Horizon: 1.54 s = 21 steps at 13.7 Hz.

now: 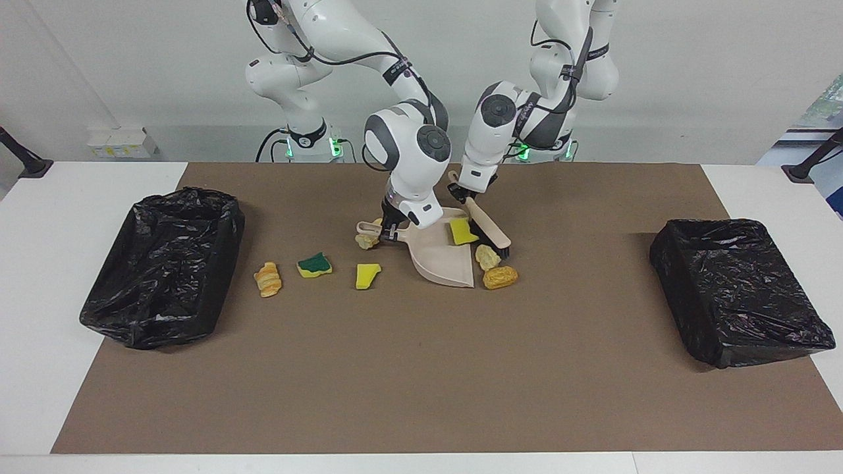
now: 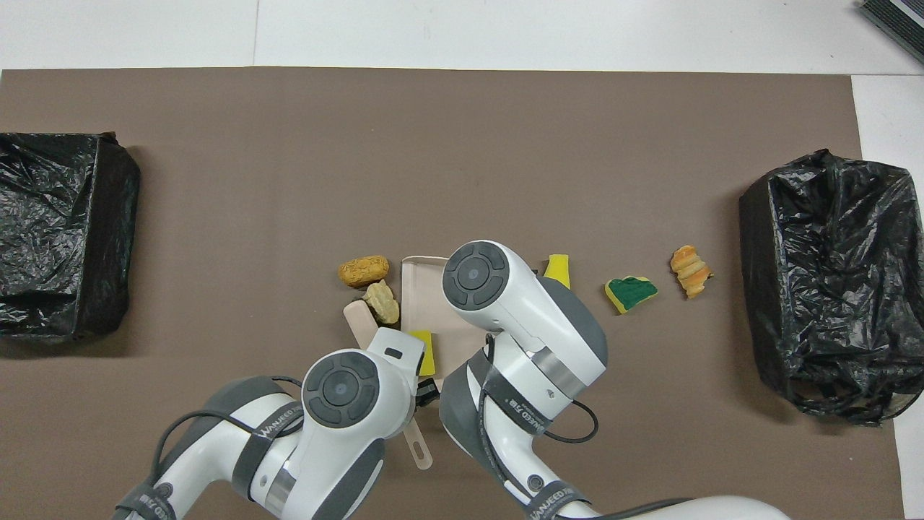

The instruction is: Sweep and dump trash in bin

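Note:
My right gripper (image 1: 390,234) is shut on the handle of the beige dustpan (image 1: 442,260), which lies flat mid-table. My left gripper (image 1: 459,193) is shut on the handle of the beige brush (image 1: 489,226), whose black bristles rest at the pan's open edge. One yellow sponge (image 1: 463,232) lies on the pan. A tan lump (image 1: 487,257) and an orange lump (image 1: 500,277) sit against the pan's mouth. A yellow chunk (image 1: 367,275), a green-and-yellow sponge (image 1: 314,264) and a striped bread bit (image 1: 267,278) lie toward the right arm's end. Another tan bit (image 1: 366,241) sits under the pan's handle.
A black-bagged bin (image 1: 161,263) stands at the right arm's end of the brown mat, and a second black-bagged bin (image 1: 737,289) at the left arm's end. In the overhead view both hands cover their grippers and part of the dustpan (image 2: 422,289).

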{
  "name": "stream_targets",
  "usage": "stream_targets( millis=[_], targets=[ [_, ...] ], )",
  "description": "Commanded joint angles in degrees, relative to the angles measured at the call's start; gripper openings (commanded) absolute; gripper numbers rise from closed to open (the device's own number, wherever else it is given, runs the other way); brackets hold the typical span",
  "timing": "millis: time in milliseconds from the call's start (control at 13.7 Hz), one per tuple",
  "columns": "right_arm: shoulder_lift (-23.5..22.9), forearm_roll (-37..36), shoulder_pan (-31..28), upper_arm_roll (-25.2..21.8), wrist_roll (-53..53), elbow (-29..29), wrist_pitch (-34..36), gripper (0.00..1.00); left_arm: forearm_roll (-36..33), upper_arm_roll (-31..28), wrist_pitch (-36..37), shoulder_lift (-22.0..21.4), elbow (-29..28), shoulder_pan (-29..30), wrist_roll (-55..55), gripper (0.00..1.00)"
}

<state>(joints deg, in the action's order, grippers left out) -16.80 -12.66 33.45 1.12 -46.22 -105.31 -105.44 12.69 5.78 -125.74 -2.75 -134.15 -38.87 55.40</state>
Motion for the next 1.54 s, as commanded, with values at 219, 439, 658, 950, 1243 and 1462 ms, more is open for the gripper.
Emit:
stream_targets(
  millis=[219,439,658,950,1243,1462],
  targets=[
    [0.54,0.27,-0.14,0.55,2.71,-0.07,0.94,0.0,0.41,-1.65,13.92,-0.59,6.62,1.31,-11.59,0.0],
    [0.54,0.27,-0.23,0.55,2.71,-0.07,0.77,0.0,-1.08,-1.74,21.21,-0.68,11.26,8.44,-22.84,0.0],
    [0.54,0.27,-0.23,0.55,2.71,-0.07,0.77,0.0,-6.0,-1.91,18.61,0.2,12.25,11.08,-30.14,0.0],
    [0.54,0.27,-0.23,0.55,2.98,-0.07,0.77,0.0,-11.17,-1.91,11.67,4.05,12.95,17.68,-41.16,0.0],
    [0.54,0.27,-0.23,0.55,2.98,-0.07,0.68,0.0,-15.32,-1.91,6.4,8.18,13.74,21.81,-45.29,0.0],
    [0.54,0.27,-0.23,0.55,3.07,-0.07,0.68,0.0,-16.74,-1.91,5.42,13.28,18.3,22.25,-45.29,0.0]
  ],
)
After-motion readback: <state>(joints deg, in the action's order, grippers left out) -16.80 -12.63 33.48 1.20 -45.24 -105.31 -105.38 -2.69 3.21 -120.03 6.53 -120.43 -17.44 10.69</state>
